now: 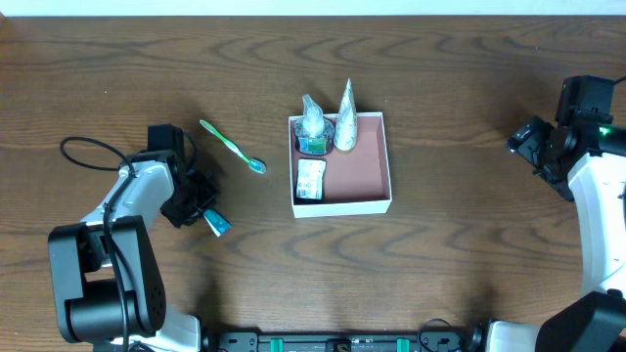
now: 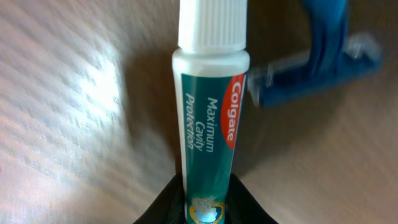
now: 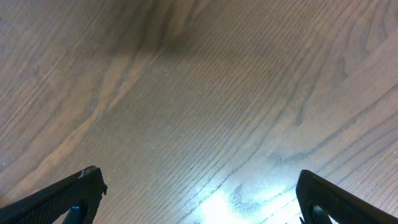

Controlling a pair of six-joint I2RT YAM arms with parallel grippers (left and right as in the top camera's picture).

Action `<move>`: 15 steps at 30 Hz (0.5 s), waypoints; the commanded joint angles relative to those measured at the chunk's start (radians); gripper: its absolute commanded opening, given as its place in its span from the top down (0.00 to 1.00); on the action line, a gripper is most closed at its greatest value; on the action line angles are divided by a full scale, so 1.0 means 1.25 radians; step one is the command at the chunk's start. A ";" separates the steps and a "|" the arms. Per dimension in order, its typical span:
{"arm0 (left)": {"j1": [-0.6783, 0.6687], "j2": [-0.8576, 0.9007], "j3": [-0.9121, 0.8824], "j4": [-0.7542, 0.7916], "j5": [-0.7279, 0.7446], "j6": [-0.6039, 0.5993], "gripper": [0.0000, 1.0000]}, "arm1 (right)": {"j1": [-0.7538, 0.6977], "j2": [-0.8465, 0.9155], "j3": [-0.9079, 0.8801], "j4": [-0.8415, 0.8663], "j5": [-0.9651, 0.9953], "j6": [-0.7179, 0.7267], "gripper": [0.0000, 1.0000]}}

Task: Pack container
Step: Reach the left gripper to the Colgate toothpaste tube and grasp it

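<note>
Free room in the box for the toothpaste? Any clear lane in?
In the container, the right part of the floor is bare, bordered by the right wall and the packet. The left side is crowded: wrapped items at the back, packet in front. The table is bare between the toothbrush and the container's left wall, and under the right gripper.

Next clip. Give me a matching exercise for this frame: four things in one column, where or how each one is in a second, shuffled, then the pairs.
1. toothpaste tube
2. green toothbrush
3. container
4. right hand

A. open, over bare table
B. mid-table, several items inside
C. gripped in the left hand
D. lying loose on the table, outside the container

Pairs: 1-C; 2-D; 3-B; 4-A
</note>
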 commanded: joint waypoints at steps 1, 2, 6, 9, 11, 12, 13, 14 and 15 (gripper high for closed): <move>0.001 -0.031 0.054 -0.031 0.067 0.069 0.79 | -0.005 0.004 0.001 -0.001 0.003 -0.002 0.01; 0.001 -0.045 0.067 -0.045 0.085 0.083 0.79 | -0.005 0.004 0.001 -0.001 0.003 -0.002 0.01; -0.008 -0.128 0.138 -0.114 0.177 0.182 0.79 | -0.005 0.004 0.001 -0.001 0.003 -0.002 0.01; -0.033 -0.200 0.189 -0.158 0.214 0.237 0.79 | -0.005 0.004 0.001 -0.001 0.003 -0.002 0.01; -0.064 -0.255 0.211 -0.163 0.222 0.249 0.79 | -0.005 0.004 0.001 -0.001 0.003 -0.002 0.01; -0.082 -0.281 0.216 -0.159 0.225 0.249 0.79 | -0.005 0.004 0.001 -0.001 0.003 -0.002 0.01; -0.107 -0.310 0.220 -0.151 0.225 0.249 0.79 | -0.005 0.004 0.001 -0.001 0.003 -0.002 0.01; -0.132 -0.334 0.221 -0.139 0.224 0.250 0.79 | -0.005 0.004 0.001 -0.001 0.003 -0.002 0.01; -0.162 -0.359 0.221 -0.124 0.224 0.249 0.79 | -0.005 0.004 0.001 -0.001 0.003 -0.002 0.01</move>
